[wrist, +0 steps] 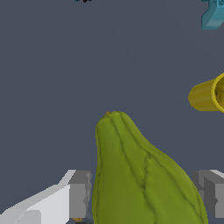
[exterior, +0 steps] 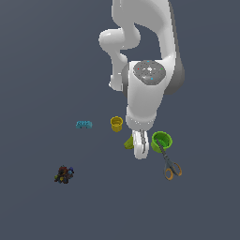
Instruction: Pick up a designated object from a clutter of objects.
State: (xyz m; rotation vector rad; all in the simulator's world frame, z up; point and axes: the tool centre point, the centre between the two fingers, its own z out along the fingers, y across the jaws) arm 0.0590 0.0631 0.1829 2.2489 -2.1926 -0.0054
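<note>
Wrist view shows us our gripper (wrist: 142,194) with its fingers (wrist: 78,192) spread apart on either side of the pear (wrist: 140,175), which sits between them untouched on the floor, so closing and lifting remain.

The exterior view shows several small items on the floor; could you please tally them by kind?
Cups: 2, yellow cup and green cup
Pear: 1
Scissors: 1
Toy brick: 1
Dark multicoloured lump: 1
Total: 6
</note>
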